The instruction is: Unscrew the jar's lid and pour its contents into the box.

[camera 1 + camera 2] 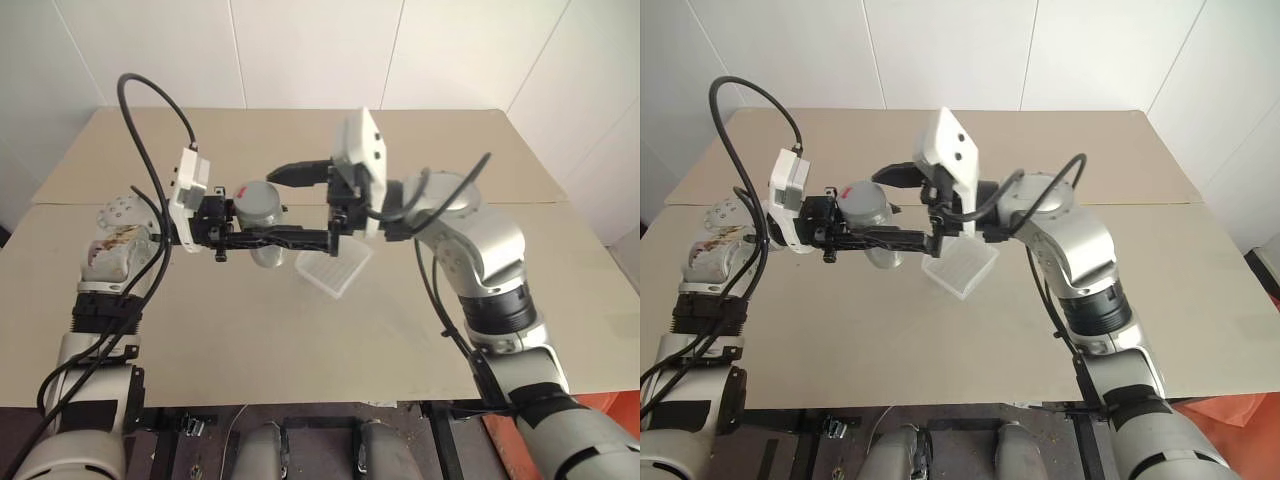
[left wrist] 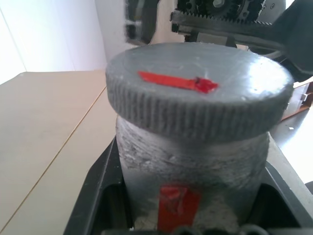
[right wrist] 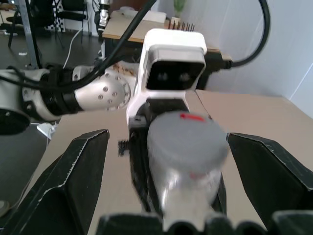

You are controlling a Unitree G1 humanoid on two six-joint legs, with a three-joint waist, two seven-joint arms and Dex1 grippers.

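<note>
ribbed and grey, the lid with its red mark sits squarely on the jar — not yet off, so the unscrewing looks barely begun, if begun at all. left gripper is clamped on the jar's body, holding it in the air above the table, with the lid end pointing up. right gripper faces it with its jaws spread wide, one black finger on either side of the lid and neither touching it.

below and just to the right of the jar, the box rests on the table, and i cannot tell whether anything lies in it; the contents can't be made out through the jar wall either.

left to do, as i judge it — close on the lid, twist it off, then tip the jar over the box.
</note>
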